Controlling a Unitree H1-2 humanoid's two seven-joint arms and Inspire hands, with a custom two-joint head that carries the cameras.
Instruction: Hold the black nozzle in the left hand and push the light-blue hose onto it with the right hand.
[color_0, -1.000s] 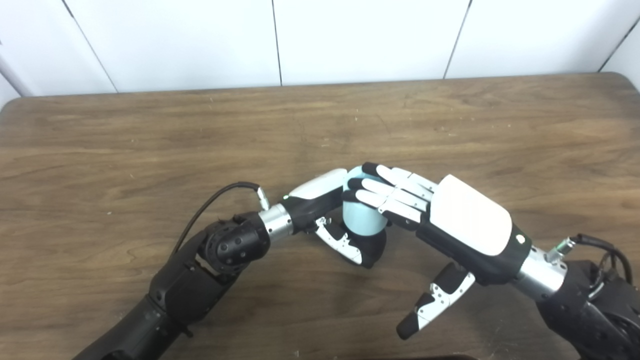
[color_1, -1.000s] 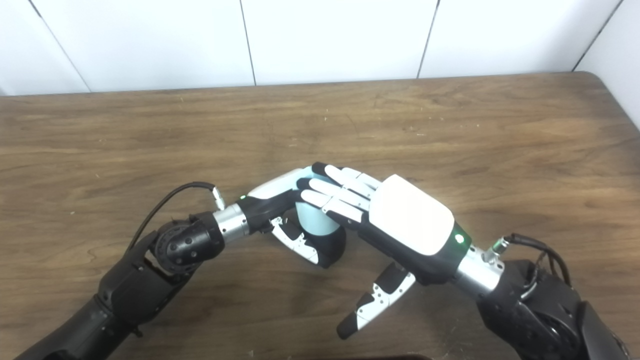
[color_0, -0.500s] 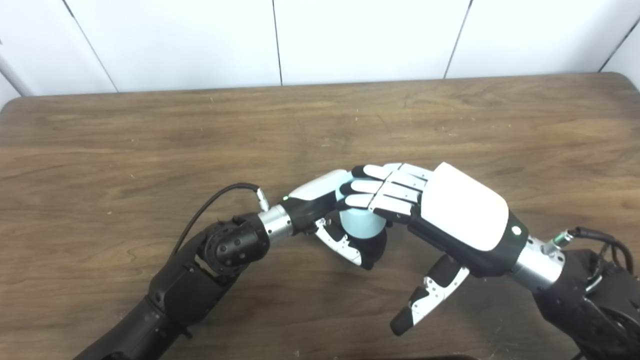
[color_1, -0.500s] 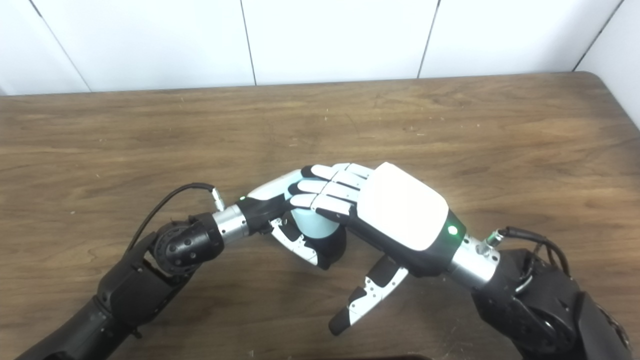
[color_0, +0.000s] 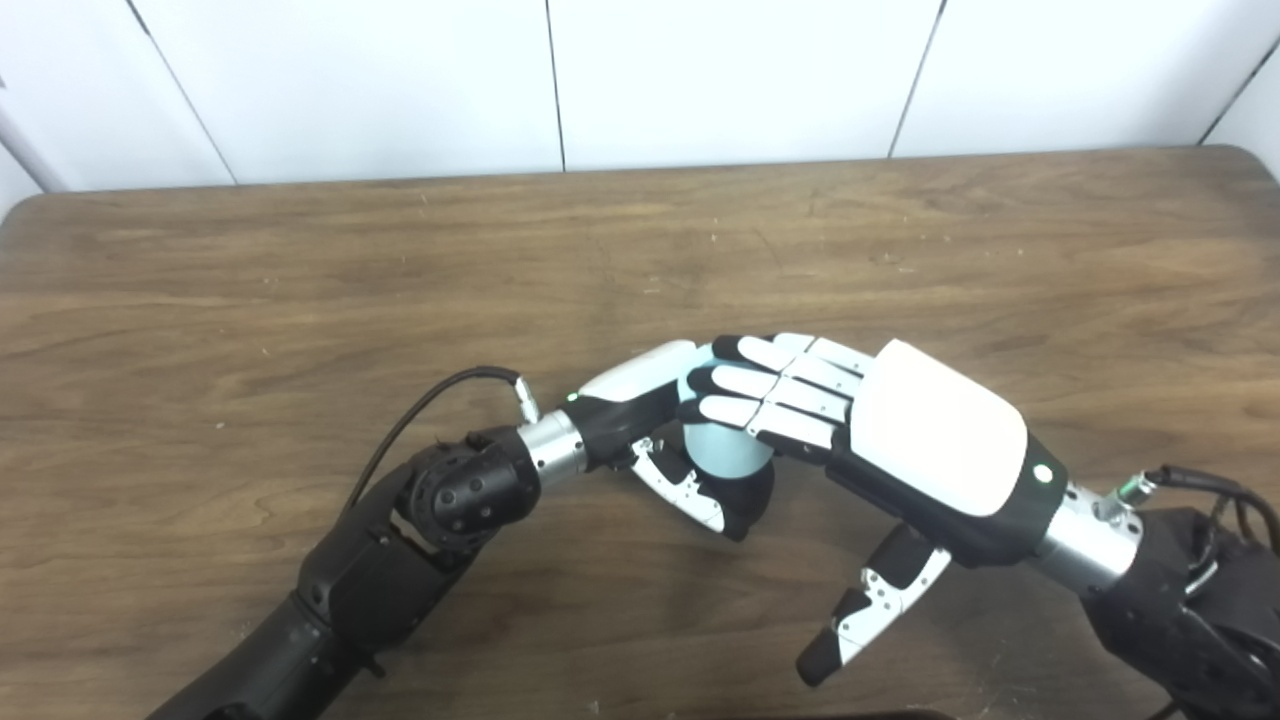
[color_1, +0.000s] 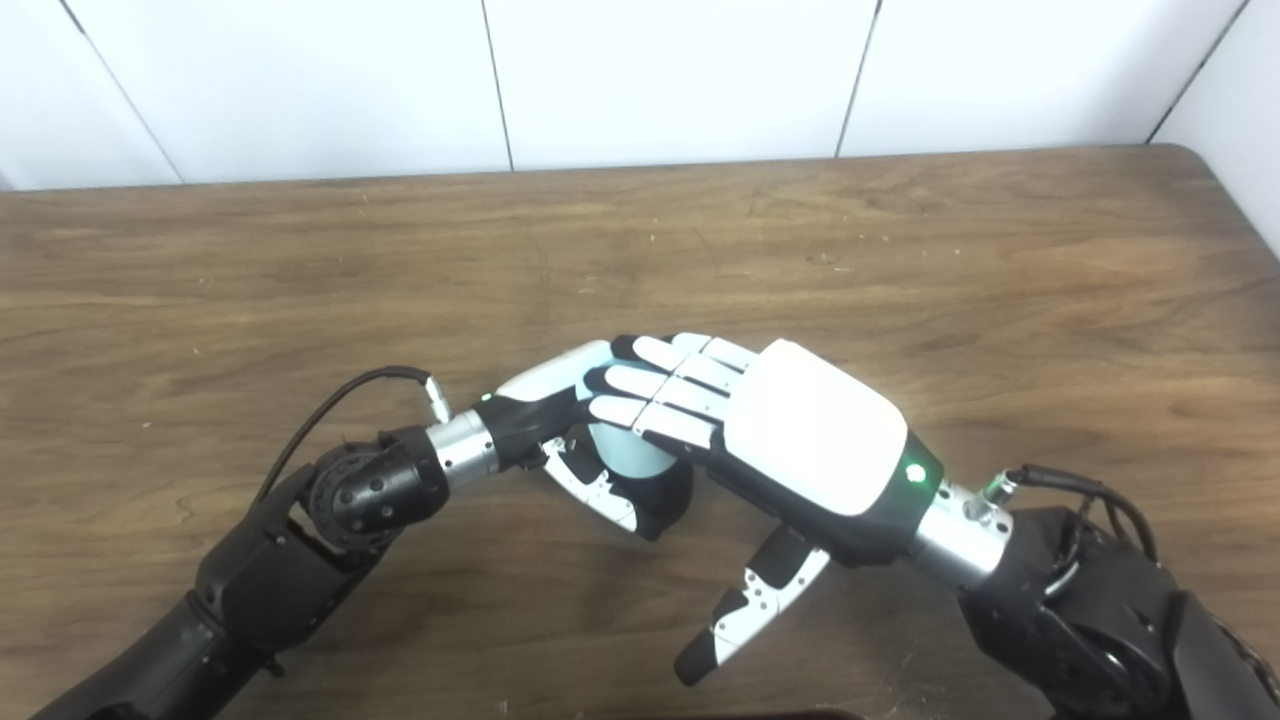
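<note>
- No containers are seen; only a brown wood-grain surface (color_0: 300, 270) is shown, bounded at the back by a white panelled wall (color_0: 400, 80).
- At the left, a black cable (color_0: 420, 410) is looped from the wrist of the left arm, which enters from the lower left.
- The left hand (color_0: 660, 430) is laid on its side near the middle of the surface, and its thumb is closed on the black nozzle below the light-blue hose (color_0: 722, 450).
- The light-blue hose is seen only as a short, pale, smooth rounded piece, held between the two hands near the middle of the surface; most of it is covered.
- The black nozzle is in the left hand, partly hidden by the thumb.
- The right hand (color_0: 900, 430) is laid palm down over the hose from the right; its fingers (color_0: 770, 385) are held together and pressed on the top of the hose, not curled round it, while the thumb (color_0: 870, 615) is pointed away towards the near edge, touching nothing.
</note>
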